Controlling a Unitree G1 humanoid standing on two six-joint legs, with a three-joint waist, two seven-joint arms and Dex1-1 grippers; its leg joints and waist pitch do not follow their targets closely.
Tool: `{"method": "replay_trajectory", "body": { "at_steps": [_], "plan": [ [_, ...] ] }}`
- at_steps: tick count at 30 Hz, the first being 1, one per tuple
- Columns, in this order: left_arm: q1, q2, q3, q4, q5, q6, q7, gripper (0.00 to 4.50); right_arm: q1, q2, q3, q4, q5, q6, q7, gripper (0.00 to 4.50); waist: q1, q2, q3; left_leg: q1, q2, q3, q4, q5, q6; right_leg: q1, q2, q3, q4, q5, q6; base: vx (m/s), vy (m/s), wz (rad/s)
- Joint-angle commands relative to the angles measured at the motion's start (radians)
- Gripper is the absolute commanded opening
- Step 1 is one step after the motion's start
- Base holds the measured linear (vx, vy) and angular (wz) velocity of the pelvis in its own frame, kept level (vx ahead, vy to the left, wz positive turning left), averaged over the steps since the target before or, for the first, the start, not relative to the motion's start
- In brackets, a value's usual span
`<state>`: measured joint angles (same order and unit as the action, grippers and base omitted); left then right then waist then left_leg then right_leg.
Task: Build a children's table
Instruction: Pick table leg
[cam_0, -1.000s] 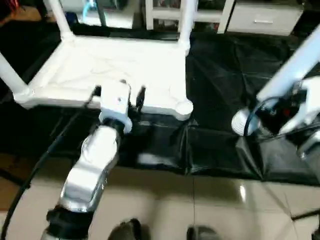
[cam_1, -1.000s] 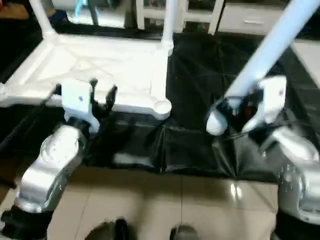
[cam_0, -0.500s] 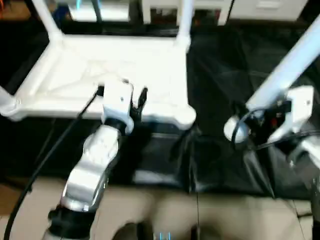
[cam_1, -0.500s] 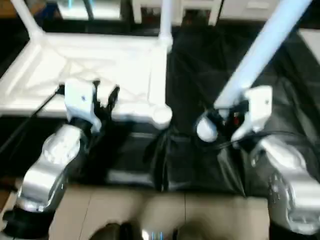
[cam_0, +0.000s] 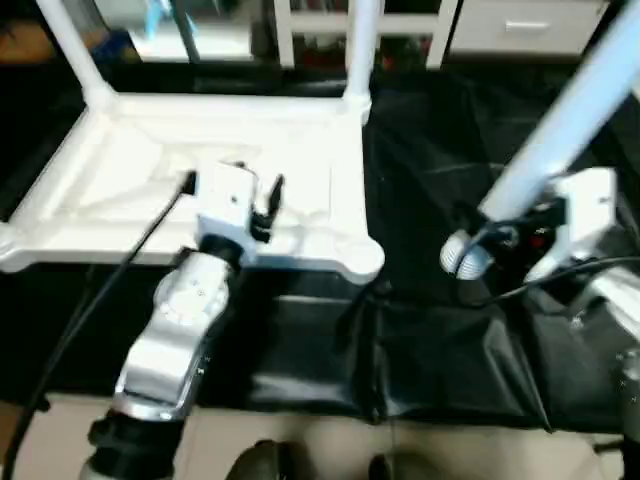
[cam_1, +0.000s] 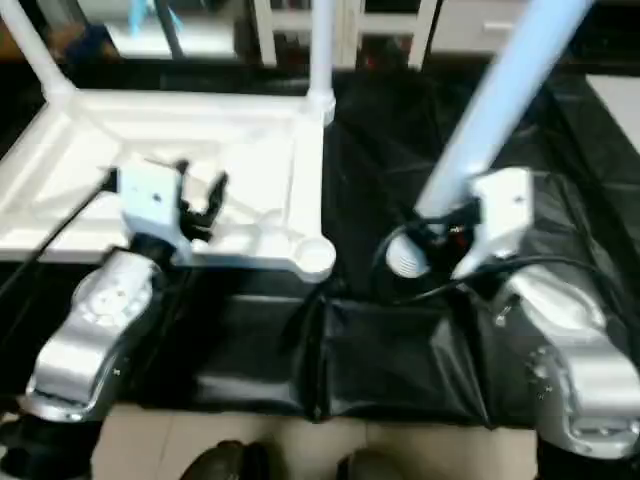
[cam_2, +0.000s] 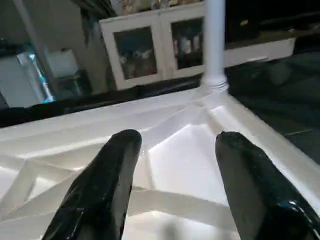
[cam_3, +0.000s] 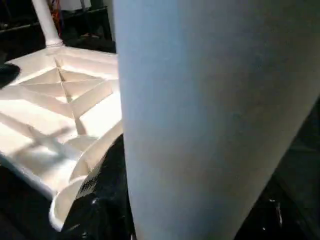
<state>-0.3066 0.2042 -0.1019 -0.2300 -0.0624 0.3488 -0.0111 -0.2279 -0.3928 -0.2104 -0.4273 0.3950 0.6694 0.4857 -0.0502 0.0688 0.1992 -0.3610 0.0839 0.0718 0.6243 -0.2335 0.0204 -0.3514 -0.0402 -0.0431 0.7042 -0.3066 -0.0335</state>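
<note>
The children's table top (cam_0: 140, 180) lies upside down on a black sheet, ribbed underside up. Legs stand in its far left (cam_0: 65, 45) and far right (cam_0: 362, 45) corners. The near right corner socket (cam_0: 362, 258) is empty. My left gripper (cam_0: 232, 190) hovers open over the near part of the underside, its black fingers (cam_2: 105, 185) apart above the ribs with nothing between them. My right gripper (cam_0: 520, 235) is shut on a long white leg (cam_0: 560, 130). The leg slants up to the right, and its rounded lower end (cam_0: 458, 255) hangs right of the empty socket.
The black sheet (cam_0: 430, 340) covers a work table under and to the right of the table top, creased near the front. White cabinets (cam_0: 520, 25) stand behind. A black cable (cam_0: 90, 310) runs along my left forearm. Tiled floor shows at the near edge.
The camera has tilted. My left gripper has reached farther in over the table top. My right gripper has brought the leg's lower end a little closer to the empty socket.
</note>
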Motion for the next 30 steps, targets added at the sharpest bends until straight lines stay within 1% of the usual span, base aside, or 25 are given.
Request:
{"method": "replay_trajectory", "body": {
  "at_steps": [1, 2, 3, 4, 5, 6, 7, 8, 9, 10, 11, 12, 13, 14, 15, 16, 18, 19, 20, 21, 23, 24, 26, 28, 30],
  "plan": [
    [-0.002, -0.012, -0.008, -0.001, 0.007, 0.01, -0.007, 2.77, 0.0, -0.006, -0.018, 0.005, -0.005, -0.014, -0.012, 1.86, -0.031, -0.014, -0.099, 0.158, 0.182, -0.157, -0.077, 0.229, 0.472, -0.129, -0.05, 0.028, 0.017, 0.017, 0.135, 0.117, 0.04, -0.07],
    [-0.005, -0.013, -0.006, 0.002, 0.008, 0.01, -0.007, 2.77, -0.001, -0.004, -0.02, 0.007, -0.002, -0.014, -0.012, 1.86, -0.031, -0.014, -0.099, 0.158, 0.182, -0.157, -0.077, 0.229, 0.472, -0.129, -0.05, 0.028, 0.017, 0.017, 0.135, 0.094, -0.004, -0.14],
    [-0.011, -0.016, -0.005, 0.006, 0.007, 0.01, -0.007, 2.77, -0.001, -0.006, -0.023, 0.011, 0.0, -0.017, -0.01, 1.86, -0.012, -0.052, -0.099, 0.099, 0.076, -0.086, -0.052, 0.14, 0.391, -0.079, -0.085, 0.076, -0.09, 0.138, 0.091, 0.106, -0.064, 0.01],
    [-0.015, -0.017, -0.004, 0.009, 0.007, 0.01, -0.007, 2.77, -0.001, -0.008, -0.024, 0.014, 0.001, -0.019, -0.008, 1.86, 0.014, -0.119, -0.109, -0.031, -0.056, 0.01, 0.025, -0.076, 0.281, 0.084, -0.119, 0.16, -0.167, 0.124, 0.073, 0.106, -0.064, 0.01],
    [-0.023, -0.018, -0.003, 0.017, 0.008, 0.01, -0.008, 2.77, 0.0, -0.013, -0.028, 0.017, 0.003, -0.023, -0.005, 1.86, 0.03, -0.095, -0.115, -0.077, -0.053, 0.017, 0.078, -0.106, 0.24, 0.143, -0.176, 0.196, -0.166, 0.114, 0.013, 0.114, -0.062, 0.1],
    [-0.029, -0.02, -0.004, 0.019, 0.01, 0.015, -0.007, 2.77, 0.0, -0.02, -0.035, 0.018, 0.006, -0.024, -0.001, 1.86, 0.037, -0.082, -0.099, -0.088, -0.024, 0.002, 0.098, -0.054, 0.142, 0.14, -0.189, 0.181, -0.163, 0.115, -0.07, 0.106, -0.013, -0.05],
    [-0.043, -0.027, 0.008, 0.029, 0.001, 0.026, -0.006, 2.77, -0.008, -0.03, -0.043, 0.023, 0.011, -0.023, 0.001, 1.86, 0.041, -0.059, -0.08, -0.097, -0.013, -0.007, 0.101, -0.018, 0.102, 0.134, -0.19, 0.161, -0.164, 0.105, -0.109, 0.106, -0.013, -0.05],
    [-0.063, -0.022, 0.024, 0.058, -0.02, 0.043, -0.024, 2.77, -0.021, -0.04, -0.046, 0.031, 0.013, -0.025, 0.004, 1.86, 0.048, -0.048, -0.077, -0.098, 0.017, -0.018, 0.067, 0.079, 0.057, 0.12, -0.176, 0.139, -0.165, 0.17, -0.209, 0.092, 0.016, -0.11],
    [-0.074, -0.018, 0.037, 0.087, -0.052, 0.04, -0.061, 2.77, -0.029, -0.047, -0.045, 0.041, 0.011, -0.034, 0.01, 1.86, 0.048, -0.024, -0.088, -0.094, 0.046, -0.018, -0.017, 0.241, 0.067, 0.101, -0.104, 0.076, -0.12, 0.285, -0.25, 0.075, 0.081, -0.09],
    [-0.078, -0.012, 0.042, 0.104, -0.078, 0.026, -0.1, 2.77, -0.029, -0.057, -0.052, 0.046, 0.013, -0.039, 0.018, 1.86, 0.038, 0.016, -0.105, -0.04, 0.099, -0.041, -0.036, 0.345, 0.136, 0.03, -0.047, 0.036, -0.082, 0.34, -0.21, 0.075, 0.081, -0.09],
    [-0.078, -0.008, 0.042, 0.111, -0.092, 0.014, -0.126, 2.77, -0.027, -0.063, -0.056, 0.048, 0.014, -0.041, 0.024, 1.86, 0.029, 0.025, -0.119, 0.005, 0.138, -0.073, -0.027, 0.396, 0.178, -0.006, -0.039, 0.033, -0.06, 0.318, -0.185, 0.077, 0.107, -0.03],
    [-0.072, -0.003, 0.054, 0.104, -0.16, 0.009, -0.205, 2.77, -0.029, -0.067, -0.058, 0.049, 0.021, -0.041, 0.032, 1.86, 0.026, 0.037, -0.13, 0.036, 0.155, -0.1, -0.007, 0.599, 0.215, -0.041, -0.057, 0.048, -0.058, 0.288, -0.141, 0.058, 0.097, 0.04],
    [-0.058, 0.036, 0.066, 0.095, -0.263, -0.016, -0.373, 2.77, -0.021, -0.077, -0.046, 0.044, 0.035, -0.048, 0.069, 1.86, 0.042, 0.029, -0.138, 0.037, 0.141, -0.095, 0.0, 0.762, 0.196, -0.049, -0.068, 0.06, -0.067, 0.335, -0.117, 0.058, 0.097, 0.04],
    [-0.057, 0.039, 0.066, 0.095, -0.267, -0.017, -0.38, 2.77, -0.02, -0.077, -0.045, 0.044, 0.035, -0.049, 0.07, 1.86, 0.048, 0.026, -0.139, 0.034, 0.128, -0.09, 0.0, 0.79, 0.18, -0.048, -0.072, 0.063, -0.072, 0.35, -0.113, 0.021, 0.08, 0.0],
    [-0.049, 0.082, 0.052, 0.088, -0.297, -0.012, -0.481, 2.77, -0.015, -0.084, -0.031, 0.045, 0.043, -0.052, 0.096, 1.86, 0.063, 0.023, -0.135, 0.012, 0.095, -0.069, -0.006, 0.728, 0.152, -0.031, -0.076, 0.06, -0.085, 0.368, -0.126, 0.0, 0.0, 0.0],
    [-0.035, 0.133, 0.029, 0.079, -0.319, 0.012, -0.578, 3.12, -0.008, -0.092, -0.008, 0.044, 0.049, -0.061, 0.129, 1.86, 0.073, 0.015, -0.127, -0.009, 0.08, -0.04, -0.021, 0.524, 0.133, -0.018, -0.088, 0.058, -0.099, 0.338, -0.153, 0.0, 0.0, 0.0],
    [-0.022, 0.171, 0.015, 0.07, -0.34, 0.041, -0.648, 3.12, -0.003, -0.098, 0.011, 0.038, 0.057, -0.068, 0.154, 1.86, 0.082, 0.008, -0.117, -0.03, 0.083, -0.025, -0.039, 0.272, 0.128, 0.003, -0.114, 0.063, -0.11, 0.254, -0.196, -0.031, 0.0, 0.03],
    [-0.012, 0.205, -0.004, 0.077, -0.342, 0.053, -0.703, 3.17, -0.002, -0.102, 0.031, 0.035, 0.064, -0.079, 0.179, 1.86, 0.085, -0.008, -0.11, -0.029, 0.095, -0.014, -0.054, 0.07, 0.118, 0.007, -0.125, 0.064, -0.124, 0.148, -0.239, -0.062, 0.0, 0.06],
    [-0.009, 0.219, -0.012, 0.084, -0.337, 0.054, -0.724, 3.17, -0.003, -0.102, 0.04, 0.035, 0.066, -0.085, 0.19, 1.86, 0.085, -0.002, -0.101, -0.021, 0.104, -0.005, -0.067, -0.067, 0.099, 0.003, -0.128, 0.064, -0.129, 0.045, -0.26, -0.068, -0.004, 0.12],
    [-0.009, 0.219, -0.012, 0.084, -0.337, 0.054, -0.724, 3.32, -0.003, -0.102, 0.04, 0.035, 0.066, -0.085, 0.19, 1.86, 0.082, -0.002, -0.095, -0.017, 0.112, 0.003, -0.077, -0.148, 0.077, 0.001, -0.129, 0.065, -0.136, -0.028, -0.263, -0.066, 0.001, 0.15],
    [-0.008, 0.257, -0.062, 0.134, -0.344, 0.062, -0.84, 3.52, -0.023, -0.085, 0.066, 0.066, 0.052, -0.094, 0.193, 1.86, 0.08, -0.01, -0.098, -0.006, 0.12, 0.023, -0.087, -0.208, 0.041, -0.007, -0.125, 0.063, -0.142, -0.12, -0.249, -0.064, 0.004, 0.13],
    [-0.008, 0.257, -0.062, 0.134, -0.344, 0.062, -0.84, 3.52, -0.023, -0.085, 0.066, 0.066, 0.052, -0.094, 0.193, 1.86, 0.078, -0.004, -0.094, -0.005, 0.121, 0.03, -0.094, -0.253, 0.005, -0.014, -0.123, 0.062, -0.143, -0.186, -0.227, -0.059, 0.02, 0.02],
    [-0.02, 0.252, -0.082, 0.174, -0.334, 0.046, -0.857, 3.63, -0.032, -0.081, 0.07, 0.084, 0.048, -0.1, 0.191, 1.86, 0.075, -0.005, -0.099, -0.006, 0.123, 0.037, -0.102, -0.279, -0.042, -0.017, -0.12, 0.061, -0.14, -0.201, -0.195, -0.055, 0.025, 0.0],
    [-0.045, 0.232, -0.102, 0.219, -0.309, 0.027, -0.852, 3.9, -0.037, -0.089, 0.08, 0.097, 0.043, -0.113, 0.199, 1.86, 0.074, -0.013, -0.104, -0.003, 0.123, 0.049, -0.104, -0.266, -0.056, -0.025, -0.121, 0.066, -0.143, -0.167, -0.182, 0.0, 0.0, 0.0],
    [-0.065, 0.217, -0.118, 0.25, -0.298, 0.022, -0.857, 3.94, -0.043, -0.095, 0.085, 0.102, 0.043, -0.117, 0.209, 1.86, 0.076, -0.016, -0.107, -0.007, 0.125, 0.052, -0.103, -0.237, -0.047, -0.02, -0.127, 0.068, -0.143, -0.14, -0.181, 0.0, 0.0, 0.0]
  ]
}}
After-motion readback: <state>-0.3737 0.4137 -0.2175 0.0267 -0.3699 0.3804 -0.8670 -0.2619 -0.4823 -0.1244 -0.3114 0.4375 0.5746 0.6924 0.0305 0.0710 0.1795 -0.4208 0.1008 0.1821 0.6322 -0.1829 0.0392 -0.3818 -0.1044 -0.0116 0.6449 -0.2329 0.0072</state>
